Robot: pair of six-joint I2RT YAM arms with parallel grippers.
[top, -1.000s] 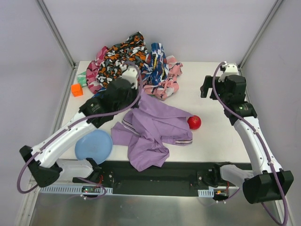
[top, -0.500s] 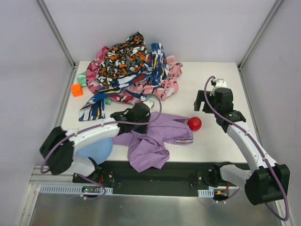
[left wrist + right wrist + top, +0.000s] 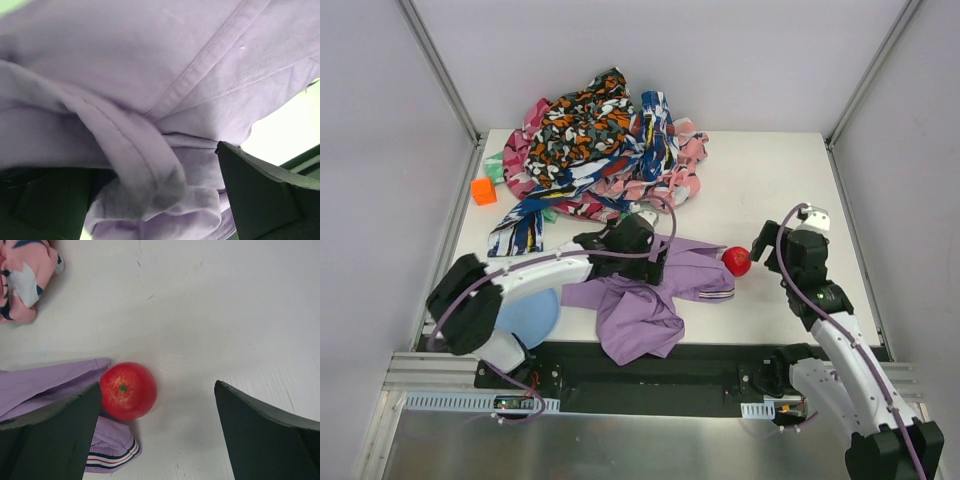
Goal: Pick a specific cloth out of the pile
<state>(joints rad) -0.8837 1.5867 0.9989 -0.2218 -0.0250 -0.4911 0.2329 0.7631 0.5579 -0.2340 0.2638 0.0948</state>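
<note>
Hovering low over the cloth, the left gripper has its 2 fingers spread wide. A thick fold of lilac fabric sits loose between them rather than pinched. That reads as a let-go pose, not a grip.

The cloth lies crumpled on the table directly left of the ball. Its striped hem is tucked against the ball's near-left side; whether the 2 actually touch I cannot tell. The pile sits beyond the ball and well to its left. The cloth looks drawn out toward the arms from it, though the left arm hides the gap between them. Judging by that, the picking-out is largely done.

The right gripper hangs above the ball with its fingers wide apart and nothing held. The ball shows nearer its left finger than its right. It seems parked there to stay off the cloth.

No brand, label or writing can be read anywhere. The only marks are the hem's thin stripes and a small green dot on the ball.
</note>
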